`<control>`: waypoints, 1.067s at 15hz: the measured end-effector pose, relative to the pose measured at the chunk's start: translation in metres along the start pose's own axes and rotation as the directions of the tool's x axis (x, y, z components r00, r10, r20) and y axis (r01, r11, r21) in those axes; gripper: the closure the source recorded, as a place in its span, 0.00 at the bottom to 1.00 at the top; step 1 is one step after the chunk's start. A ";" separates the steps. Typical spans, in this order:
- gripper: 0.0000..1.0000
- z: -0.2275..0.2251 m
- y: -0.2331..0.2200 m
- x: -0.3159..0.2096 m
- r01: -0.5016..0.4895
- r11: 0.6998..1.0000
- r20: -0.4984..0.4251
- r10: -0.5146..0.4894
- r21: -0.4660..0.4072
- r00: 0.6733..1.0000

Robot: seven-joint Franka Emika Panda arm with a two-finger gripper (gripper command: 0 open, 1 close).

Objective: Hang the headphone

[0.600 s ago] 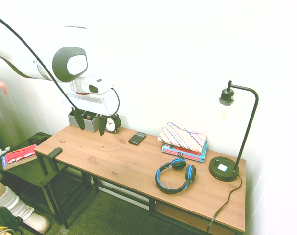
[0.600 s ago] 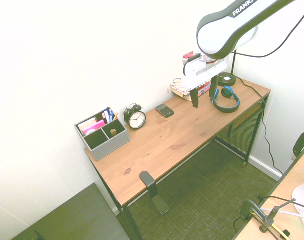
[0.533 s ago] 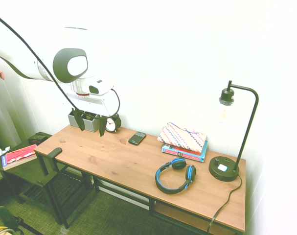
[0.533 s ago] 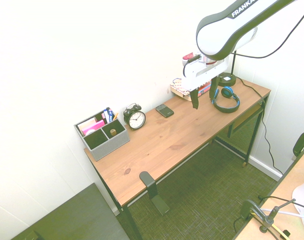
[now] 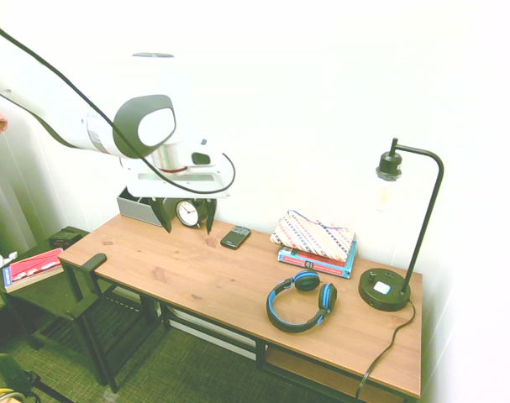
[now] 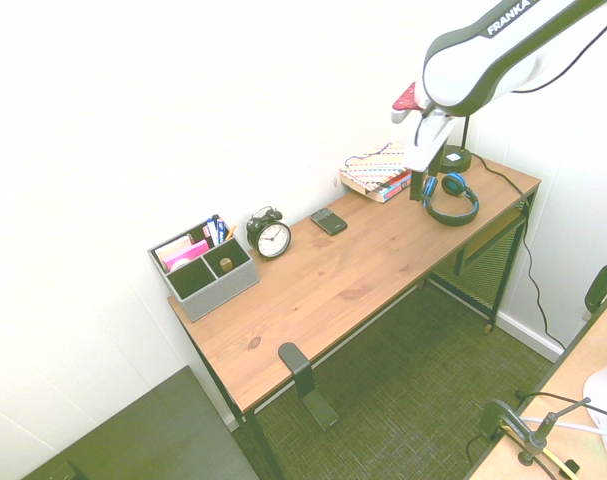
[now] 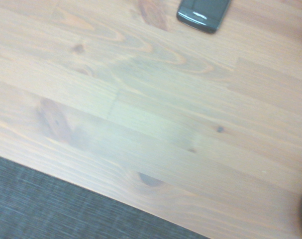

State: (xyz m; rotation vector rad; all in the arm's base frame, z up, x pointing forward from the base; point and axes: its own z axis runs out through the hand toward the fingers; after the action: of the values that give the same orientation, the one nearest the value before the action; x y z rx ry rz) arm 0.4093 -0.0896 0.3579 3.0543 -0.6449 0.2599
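Note:
The headphone (image 5: pixel 302 300) lies flat on the wooden desk (image 5: pixel 196 277), black with blue trim, near the front edge toward the lamp end. In the second exterior view the headphone (image 6: pixel 451 198) sits at the desk's far right. My gripper (image 5: pixel 186 220) hangs open and empty above the front of the desk, in front of the alarm clock, well left of the headphone. From the other side the gripper (image 6: pixel 418 186) appears just left of the headphone. The wrist view shows desk planks (image 7: pixel 155 124), the phone and a sliver of the headphone at the right edge.
A black hook (image 5: pixel 93 262) juts out at the desk's left end, also seen as the hook (image 6: pixel 295 365). A grey organizer (image 6: pixel 203 268), alarm clock (image 6: pixel 271 236), dark phone (image 5: pixel 235 237) (image 7: pixel 203 12), books under a patterned pouch (image 5: pixel 315 239) and a black lamp (image 5: pixel 387 285) stand along the back.
The arm has swung along the desk toward the headphone end, and the gripper has turned about its axis. It stays open. The headphone has not moved.

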 end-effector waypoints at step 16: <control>1.00 0.167 0.090 0.066 -0.009 0.997 0.033 0.012 -0.078 0.999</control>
State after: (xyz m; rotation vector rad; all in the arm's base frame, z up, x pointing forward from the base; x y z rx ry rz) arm 0.4591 -0.2058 0.2017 2.9880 -0.6563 0.1805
